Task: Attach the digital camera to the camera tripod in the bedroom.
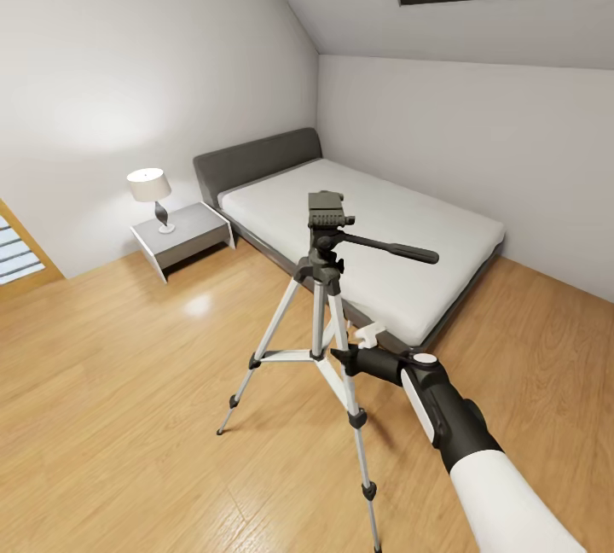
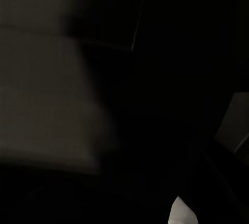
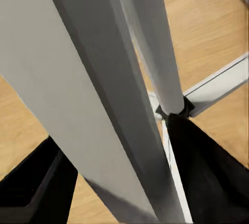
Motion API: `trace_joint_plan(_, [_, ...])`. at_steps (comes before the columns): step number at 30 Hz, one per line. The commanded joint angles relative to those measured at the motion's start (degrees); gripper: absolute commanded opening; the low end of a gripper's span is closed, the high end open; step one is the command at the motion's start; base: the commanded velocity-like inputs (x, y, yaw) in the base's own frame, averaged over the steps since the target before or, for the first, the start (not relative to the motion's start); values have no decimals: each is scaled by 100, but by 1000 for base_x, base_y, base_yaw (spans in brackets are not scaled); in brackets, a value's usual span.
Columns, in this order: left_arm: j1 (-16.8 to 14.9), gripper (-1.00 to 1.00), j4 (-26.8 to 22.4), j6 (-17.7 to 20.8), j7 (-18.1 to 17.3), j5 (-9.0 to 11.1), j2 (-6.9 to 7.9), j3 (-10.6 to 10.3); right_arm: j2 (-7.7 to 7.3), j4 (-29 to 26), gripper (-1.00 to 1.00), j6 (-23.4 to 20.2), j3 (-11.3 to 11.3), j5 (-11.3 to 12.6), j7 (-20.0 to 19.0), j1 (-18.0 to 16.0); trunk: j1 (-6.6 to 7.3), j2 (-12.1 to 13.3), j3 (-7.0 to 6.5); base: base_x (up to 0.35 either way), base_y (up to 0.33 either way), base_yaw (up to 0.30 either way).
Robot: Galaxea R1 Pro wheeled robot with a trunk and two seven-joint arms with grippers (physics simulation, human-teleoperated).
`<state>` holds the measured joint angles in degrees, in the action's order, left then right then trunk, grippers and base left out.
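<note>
1 camera tripod (image 1: 322, 314) – 1 bed (image 1: 367, 237), 1 nightstand (image 1: 183, 239), 1 lamp (image 1: 151, 195).

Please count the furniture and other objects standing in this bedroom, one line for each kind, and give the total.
Camera tripod: 1
Bed: 1
Nightstand: 1
Table lamp: 1
Total: 4
</note>
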<state>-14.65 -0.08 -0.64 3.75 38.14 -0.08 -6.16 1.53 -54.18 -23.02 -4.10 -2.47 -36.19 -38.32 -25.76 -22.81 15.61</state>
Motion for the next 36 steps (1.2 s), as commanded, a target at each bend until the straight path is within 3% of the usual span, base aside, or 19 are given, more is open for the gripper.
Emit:
trace_joint_plan(1, [-3, -100, 0, -7, 12, 37, -1, -49, 3, -7, -100, -38, 7, -5, -18, -3, -3, -11, 10, 0, 0, 0])
trace_joint_plan(23, [-3, -100, -126, -8, 19, -18, 63, -54, -12, 63, -100, -18, 6, 5, 111, 0, -3, -11, 10, 0, 0, 0])
trace_joint_plan(26, [-9, -100, -658, 65, 30, -28, 253, -52, -13, 75, -100, -18, 6, 8, 148, 0, -3, -11, 10, 0, 0, 0])
trace_joint_plan(29, [-11, -100, -1494, 305, 30, -53, 488, -55, -16, 86, -100, -18, 6, 9, 158, 0, -3, -11, 10, 0, 0, 0])
trace_joint_plan(33, [-12, -100, -2842, 1428, 36, -78, 964, -42, -27, 95, -100, -18, 6, 15, 163, 0, -3, -11, 10, 0, 0, 0])
trace_joint_plan(34, [-12, -100, -3354, 1871, 37, -80, 1137, -36, -35, 97, -100, -17, 6, 16, 164, 0, -3, -11, 10, 0, 0, 0])
trace_joint_plan(35, [-14, -100, -4412, 2647, 41, -75, 1449, -21, -42, 99, -100, -14, 6, 17, 165, 0, -3, -11, 10, 0, 0, 0])
trace_joint_plan(36, [-19, -100, -4663, 2814, 47, -74, 1516, -19, -43, 99, -100, -13, 6, 18, 165, 0, -3, -11, 10, 0, 0, 0])
